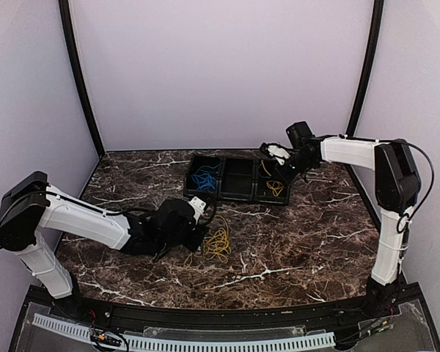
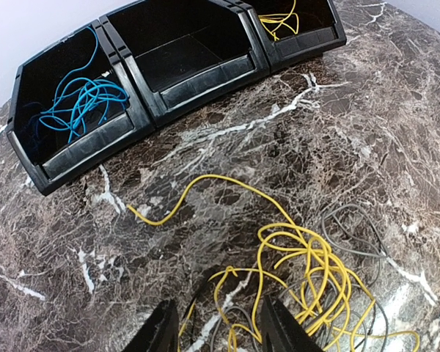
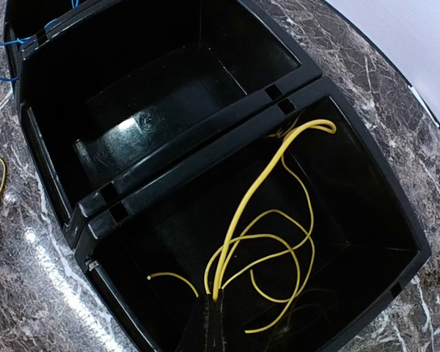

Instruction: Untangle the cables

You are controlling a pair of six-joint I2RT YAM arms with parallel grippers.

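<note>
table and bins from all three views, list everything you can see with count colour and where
table: one, dark marble with white veins, under everything
bins: three, black, joined in a row at the far side; middle one empty
blue cables: one bundle, strand count unclear, blue, in the end bin on the left arm's side
yellow cable: one loose coil, yellow, in the end bin on the right arm's side
yellow tangle: one heap, strand count unclear, yellow, on the table in front of the bins
grey cables: count unclear, grey, mixed into the yellow tangle
left gripper: one, black, open, low over the yellow tangle
right gripper: one, black, shut on the yellow cable, in its bin
</note>
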